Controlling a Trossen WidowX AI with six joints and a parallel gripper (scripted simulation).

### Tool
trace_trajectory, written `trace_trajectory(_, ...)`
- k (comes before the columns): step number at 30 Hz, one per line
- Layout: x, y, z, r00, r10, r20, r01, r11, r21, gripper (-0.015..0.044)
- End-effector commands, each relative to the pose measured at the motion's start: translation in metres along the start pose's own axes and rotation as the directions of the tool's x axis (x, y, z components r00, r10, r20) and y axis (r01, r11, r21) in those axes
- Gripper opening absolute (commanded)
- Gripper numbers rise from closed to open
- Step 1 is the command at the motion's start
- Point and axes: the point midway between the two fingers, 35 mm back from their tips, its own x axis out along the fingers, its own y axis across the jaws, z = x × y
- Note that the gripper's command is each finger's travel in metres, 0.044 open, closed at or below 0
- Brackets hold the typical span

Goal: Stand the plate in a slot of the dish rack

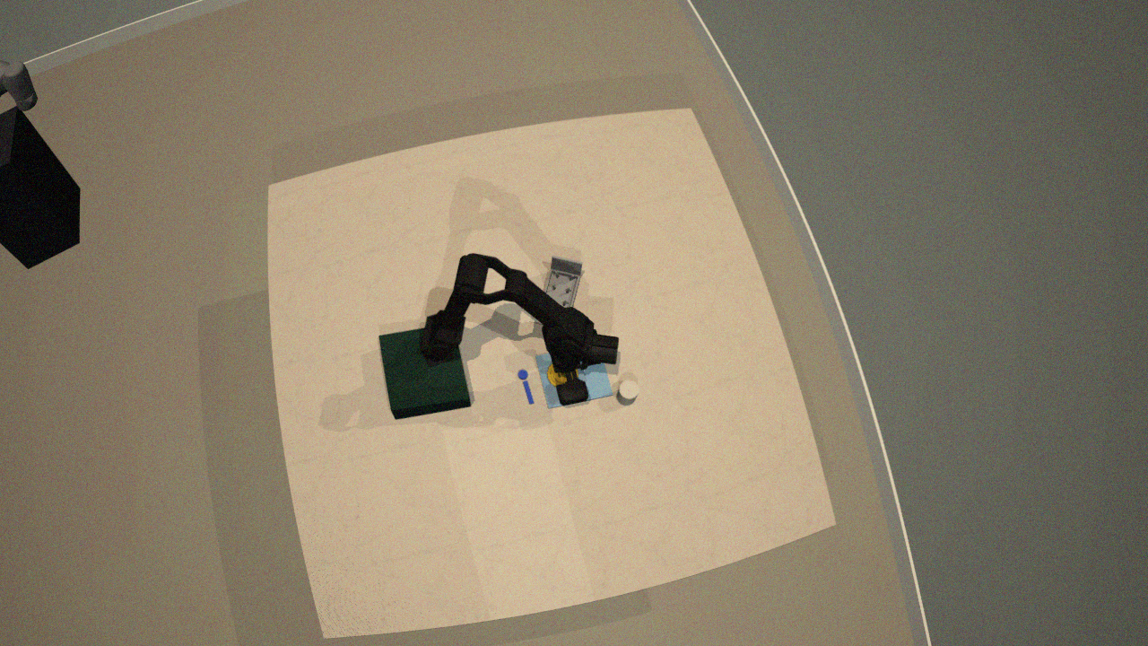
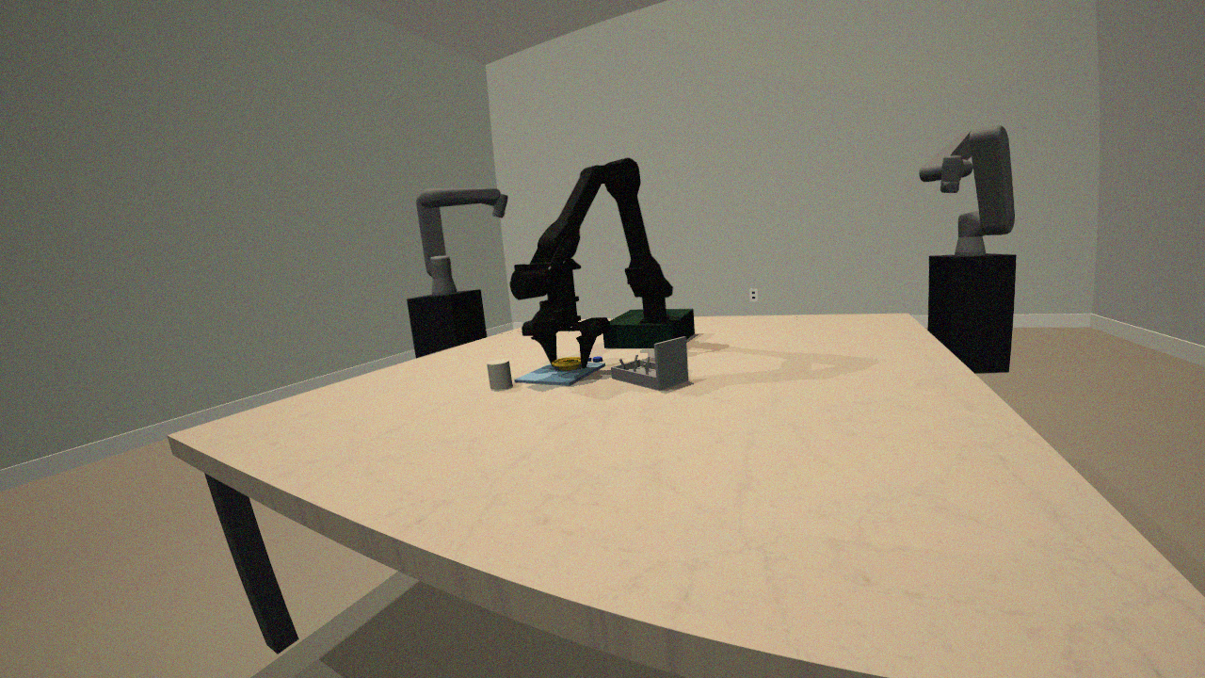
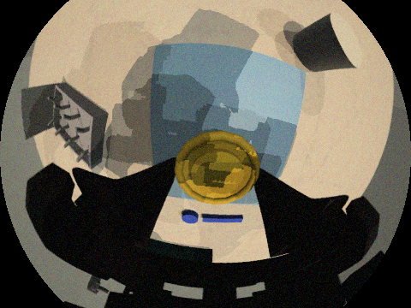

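The round yellow plate (image 1: 553, 376) (image 2: 566, 363) (image 3: 216, 164) lies flat over the blue mat (image 1: 599, 384) (image 2: 538, 378) (image 3: 274, 85); I cannot tell if it touches it. My gripper (image 2: 568, 365) (image 3: 217, 167) points down and is shut on the plate, one finger at each side of the rim. The fingertips are partly hidden behind the rim in the wrist view. The grey dish rack (image 1: 563, 284) (image 2: 671, 361) (image 3: 99, 137) stands beside the mat, at the left in the wrist view. It has short rails and a tall end wall, and it holds no plate. The arm hides part of it in the top view.
A pale cylinder (image 1: 628, 388) (image 2: 499, 375) (image 3: 323, 44) stands just off the mat. A blue disc (image 1: 522, 374) (image 3: 189, 216) and a blue bar (image 1: 528, 392) (image 3: 223, 219) lie between the mat and the dark green base block (image 1: 425, 381) (image 2: 623, 335).
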Motion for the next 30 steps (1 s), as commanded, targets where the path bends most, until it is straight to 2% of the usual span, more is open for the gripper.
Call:
trace_trajectory(1, 0.000, 0.000, 0.000, 1.000, 0.002, 0.002, -0.002, 1.000, 0.000, 0.0317)
trace_trajectory(2, 0.000, 0.000, 0.000, 1.000, 0.002, 0.002, -0.002, 1.000, 0.000, 0.0311)
trace_trajectory(5, -0.003, 0.000, 0.001, 1.000, 0.001, 0.002, -0.001, 1.000, 0.000, 0.0232)
trace_trajectory(14, -0.046, -0.004, 0.012, 1.000, 0.001, 0.003, -0.001, 1.000, 0.000, 0.0000)
trace_trajectory(30, -0.121, -0.007, 0.019, 1.000, 0.001, 0.003, -0.001, 1.000, 0.000, 0.0000)
